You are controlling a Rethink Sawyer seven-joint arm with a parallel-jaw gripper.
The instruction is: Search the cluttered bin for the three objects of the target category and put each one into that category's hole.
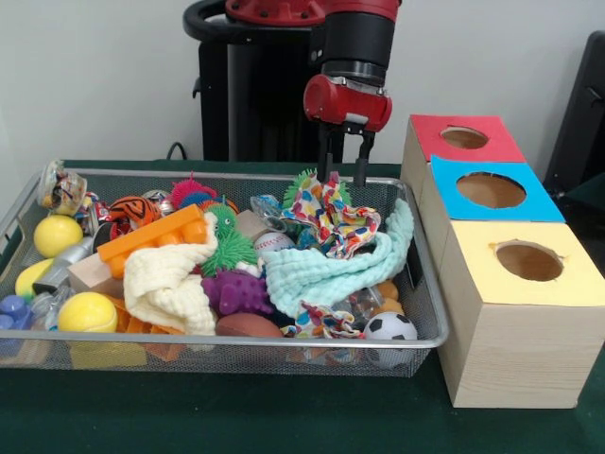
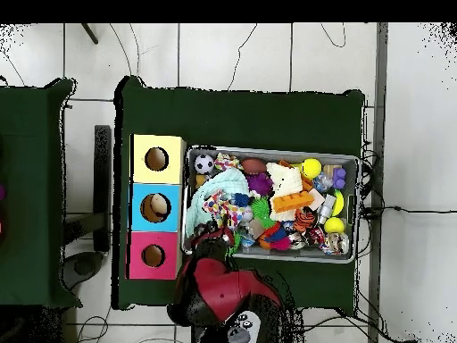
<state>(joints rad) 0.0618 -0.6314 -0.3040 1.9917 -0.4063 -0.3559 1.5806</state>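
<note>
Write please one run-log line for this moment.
pincer: open, above multicoloured cloth | cloth: in bin, partly on mint cloth | yellow-faced hole: shows no cloth

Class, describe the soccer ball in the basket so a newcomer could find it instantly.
Start at the wire bin beside the three wooden boxes. Go to its front corner nearest the yellow-faced box. There sits the soccer ball, below the mint-green cloth; it is the only white ball with black patches, unlike the plain yellow balls at the opposite end.
</note>
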